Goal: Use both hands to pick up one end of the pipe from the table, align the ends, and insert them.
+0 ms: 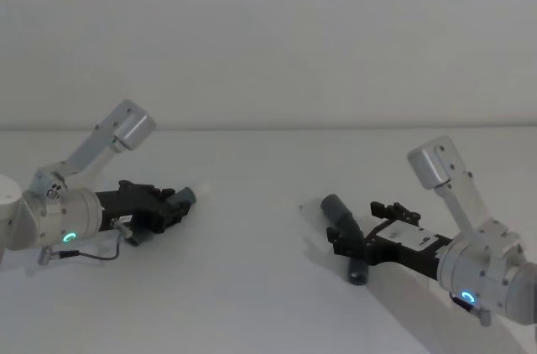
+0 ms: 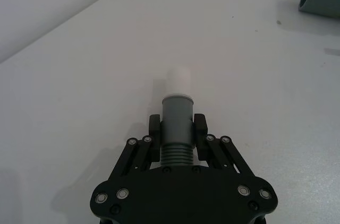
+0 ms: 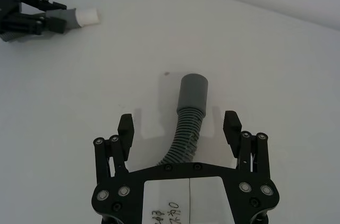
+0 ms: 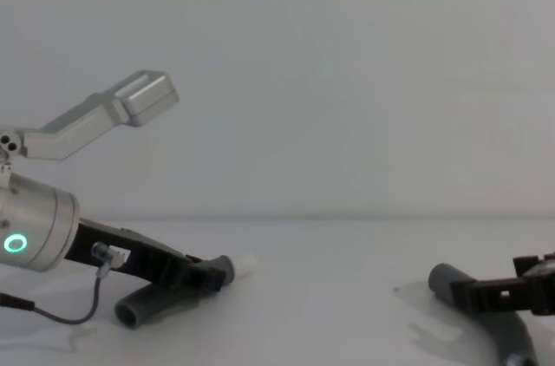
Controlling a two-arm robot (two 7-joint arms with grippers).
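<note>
My left gripper [image 1: 174, 203] is shut on the shorter hose piece [image 4: 146, 306], on its narrow cuff [image 2: 177, 110]. The cuff's white tip [image 2: 178, 79] points out past the fingers, just above the white table [image 1: 252, 287]. The hose's smooth other end rests on the table below the gripper [image 4: 205, 275]. The other hose piece [image 1: 346, 226] lies on the table at the right, with its wider socket cuff [image 3: 192, 93] pointing away from my right gripper [image 3: 179, 124]. That gripper is open, and its fingers straddle the ribbed part just behind the cuff without touching it. The socket [image 2: 319, 0] faces the left side.
A bare stretch of white table lies between the two hose ends. A thin black cable [image 1: 96, 255] loops under the left wrist. A plain pale wall stands behind the table.
</note>
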